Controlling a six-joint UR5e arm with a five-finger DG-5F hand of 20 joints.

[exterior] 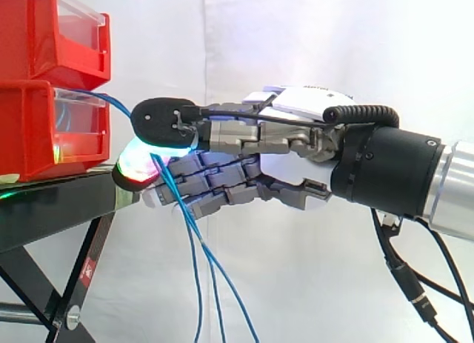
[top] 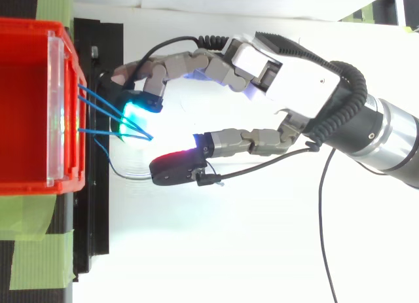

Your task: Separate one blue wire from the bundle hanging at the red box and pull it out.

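Side view: 2 red bins stacked at left on the black stand [exterior: 52, 210], upper bin [exterior: 44, 32] over lower bin [exterior: 29, 128], each w/ a clear front panel. Blue wires [exterior: 178, 198] leave the lower bin's front, run to the hand [exterior: 296, 147], then hang down past the stand's edge. 3 strands can be counted below the fingers. Hand comes in from the right, level w/ the lower bin. Its fingers are curled under, w/ one black-padded digit stretched over the top. The wires pass between that pad and the glowing fingertips [exterior: 141, 165], and the hand is half open around the bundle.

Top view: 1 red bin [top: 29, 27] at left, stand [top: 98, 211] beside it, green tape [top: 39, 250] at lower left. 3 blue wires [top: 98, 130] cross from the bin front and meet at the hand [top: 288, 74]. A 4th, darker strand loops lower, near the stand. A cyan-lit fingertip [top: 131, 113] touches the wires. A red-lit pad [top: 173, 164] sits just beside where they meet.
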